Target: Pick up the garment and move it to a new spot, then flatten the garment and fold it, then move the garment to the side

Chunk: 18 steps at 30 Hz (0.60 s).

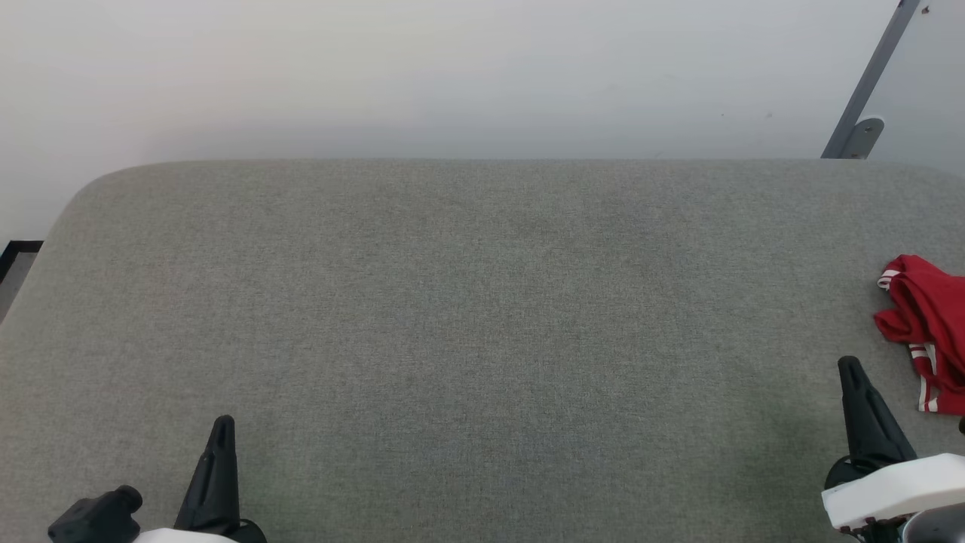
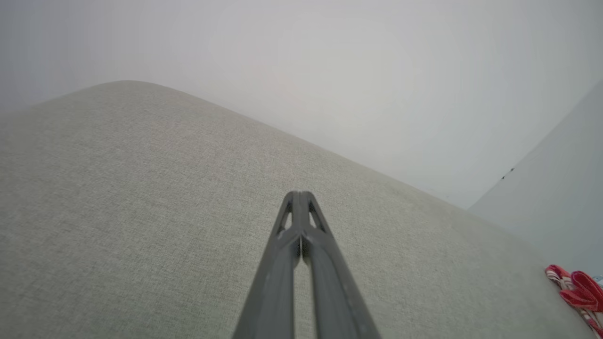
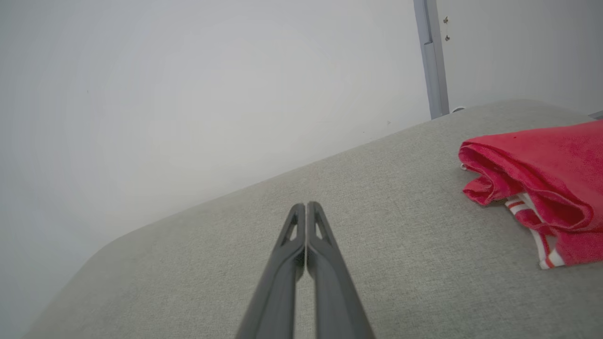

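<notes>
At the far right edge of the grey padded surface (image 1: pixel 482 302), the garment (image 1: pixel 929 324) is seen bunched, its longer run lying near-to-far, just right of and slightly beyond the right gripper (image 1: pixel 850 368). The left gripper (image 1: pixel 224 424) is set well apart from it, so the right one is judged nearer. Both are seen pressed fully closed, with nothing held or touched.

I count one garment (image 1: pixel 931 324), red, at three o'clock in my head view. Grippers: two, the left gripper (image 1: pixel 224 424) at seven o'clock and the right gripper (image 1: pixel 849 366) at four o'clock. One grey padded surface (image 1: pixel 482 302). One grey metal post (image 1: pixel 874 75), at one o'clock.
</notes>
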### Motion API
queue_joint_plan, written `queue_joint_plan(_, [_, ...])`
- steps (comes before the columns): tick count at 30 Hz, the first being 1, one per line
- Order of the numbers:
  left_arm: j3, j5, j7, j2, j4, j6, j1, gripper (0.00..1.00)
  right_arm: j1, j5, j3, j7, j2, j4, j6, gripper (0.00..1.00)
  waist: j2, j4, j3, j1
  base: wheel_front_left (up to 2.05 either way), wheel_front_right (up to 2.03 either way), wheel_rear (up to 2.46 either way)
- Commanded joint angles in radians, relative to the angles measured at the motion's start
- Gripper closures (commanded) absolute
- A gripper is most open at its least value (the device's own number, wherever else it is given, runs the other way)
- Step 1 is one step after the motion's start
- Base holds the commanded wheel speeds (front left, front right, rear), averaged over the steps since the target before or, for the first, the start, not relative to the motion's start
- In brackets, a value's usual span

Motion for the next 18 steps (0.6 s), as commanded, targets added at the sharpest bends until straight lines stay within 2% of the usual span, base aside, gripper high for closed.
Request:
queue_joint_plan(1, [0.005, -0.053, 0.01, 0.006, -0.006, 0.001, -0.031, 1.0, -0.031, 0.05, 0.0, 0.007, 0.0, -0.002, 0.0, 1.0, -0.0001, -0.001, 0.0, 0.0, 0.0, 0.0, 0.0])
queue_joint_plan(18, [0.013, -0.288, 0.067, -0.005, 0.025, 0.0, -0.078, 1.0, -0.06, 0.268, 0.003, 0.036, 0.022, 0.041, 0.0, 1.0, -0.0001, -0.004, -0.002, 0.0, 0.0, 0.0, 0.0])
